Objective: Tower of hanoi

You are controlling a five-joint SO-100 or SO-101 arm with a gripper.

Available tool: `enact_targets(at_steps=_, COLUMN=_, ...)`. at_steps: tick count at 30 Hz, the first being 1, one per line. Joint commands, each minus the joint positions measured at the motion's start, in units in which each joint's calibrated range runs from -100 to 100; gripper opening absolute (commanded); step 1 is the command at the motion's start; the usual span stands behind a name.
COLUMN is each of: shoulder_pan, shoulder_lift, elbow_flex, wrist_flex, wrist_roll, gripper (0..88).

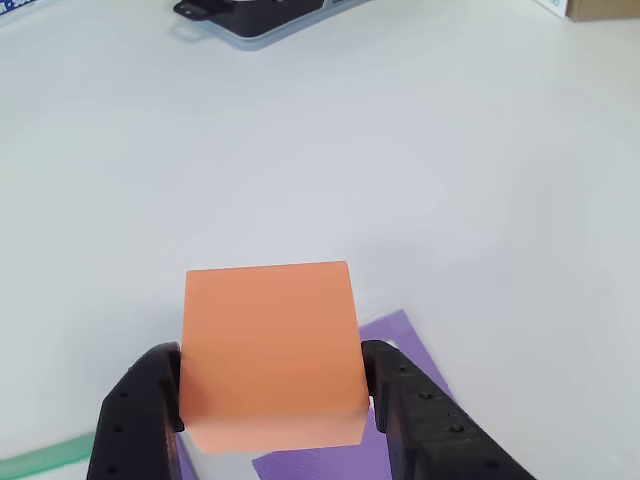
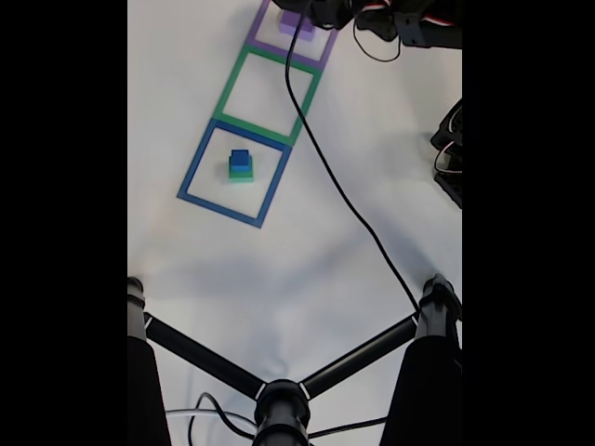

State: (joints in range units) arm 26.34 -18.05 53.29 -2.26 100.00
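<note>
In the other view, my gripper (image 1: 272, 352) is shut on the orange block (image 1: 268, 320), with one black finger pressing each side. The purple slab (image 1: 398, 335) lies directly under and behind the block; I cannot tell whether the two touch. The fixed view shows the purple slab (image 2: 296, 25) inside the purple tape square at the top edge, with the dark arm (image 2: 372, 14) over it. The blue cube (image 2: 240, 157) sits on the green block (image 2: 241, 174) inside the blue tape square.
A green tape square (image 2: 265, 98) lies between the purple tape square (image 2: 256, 35) and the blue tape square (image 2: 191, 177). A black cable (image 2: 335, 186) runs down across the white table. Black stand legs (image 2: 204, 358) spread along the bottom. A dark device (image 1: 250, 20) sits at the far table edge.
</note>
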Motion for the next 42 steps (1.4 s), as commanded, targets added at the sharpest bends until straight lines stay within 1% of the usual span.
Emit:
enact_targets(at_steps=1, shoulder_pan=-2.05, shoulder_lift=-9.83, elbow_flex=-12.26, wrist_flex=20.75, wrist_roll=0.00, gripper=14.4)
enact_targets(at_steps=7, shoulder_pan=-5.02, shoulder_lift=-17.20, elbow_flex=-23.35, wrist_flex=42.77, wrist_roll=0.00, gripper=14.5)
enact_targets(at_steps=11, shoulder_pan=-8.76, shoulder_lift=-22.57, elbow_flex=-26.89, wrist_flex=52.48, wrist_roll=0.00, gripper=14.4)
enact_targets(at_steps=17, shoulder_pan=-15.93, shoulder_lift=-29.54, elbow_flex=-27.17, wrist_flex=60.01, wrist_roll=0.00, gripper=14.3)
enact_targets(at_steps=24, shoulder_pan=-22.71, shoulder_lift=-33.79, elbow_flex=-26.53, wrist_flex=63.57, wrist_roll=0.00, gripper=14.3)
enact_targets(at_steps=28, shoulder_pan=-24.09, shoulder_lift=-33.95, elbow_flex=-24.89, wrist_flex=63.08, wrist_roll=0.00, gripper=14.3)
enact_targets(at_steps=31, shoulder_pan=-23.55, shoulder_lift=-33.55, elbow_flex=-20.35, wrist_flex=59.12, wrist_roll=0.00, gripper=14.3)
enact_targets(at_steps=37, shoulder_pan=-21.04, shoulder_lift=-30.99, elbow_flex=-4.90, wrist_flex=42.77, wrist_roll=0.00, gripper=14.3)
enact_targets(at_steps=40, shoulder_pan=-20.88, shoulder_lift=-29.22, elbow_flex=2.73, wrist_flex=33.13, wrist_roll=0.00, gripper=14.2)
enact_targets(at_steps=42, shoulder_pan=-20.81, shoulder_lift=-27.86, elbow_flex=9.54, wrist_flex=24.39, wrist_roll=0.00, gripper=14.2)
